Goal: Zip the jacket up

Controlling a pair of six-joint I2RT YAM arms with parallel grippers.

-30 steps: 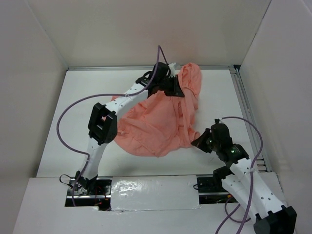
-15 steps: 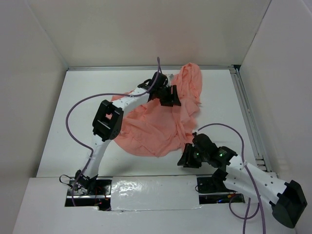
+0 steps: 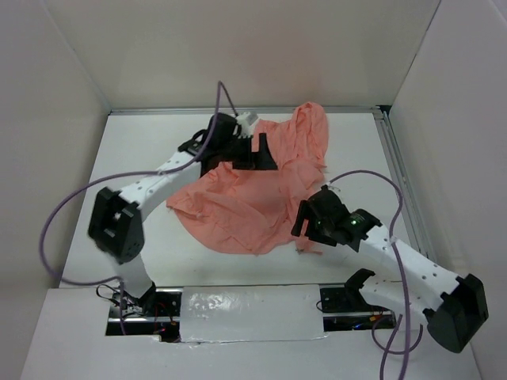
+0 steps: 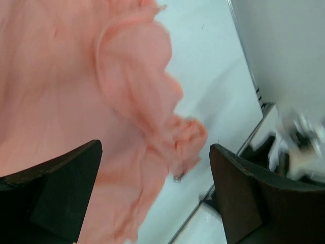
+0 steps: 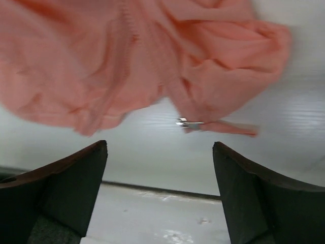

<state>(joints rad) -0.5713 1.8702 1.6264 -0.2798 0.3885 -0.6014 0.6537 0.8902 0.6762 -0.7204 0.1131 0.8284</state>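
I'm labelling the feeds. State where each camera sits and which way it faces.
Top external: above and behind the bases, looking down on the table, the jacket and both arms.
Left wrist: on the left tool, facing jacket folds; its open dark fingers show.
Right wrist: on the right tool, facing the jacket's zipper edge and metal pull; its open fingers show.
Shared: all three show the jacket on the white table.

Overhead view looks down across the table (image 3: 119,142); both wrist views sit close above the same jacket (image 3: 261,198).
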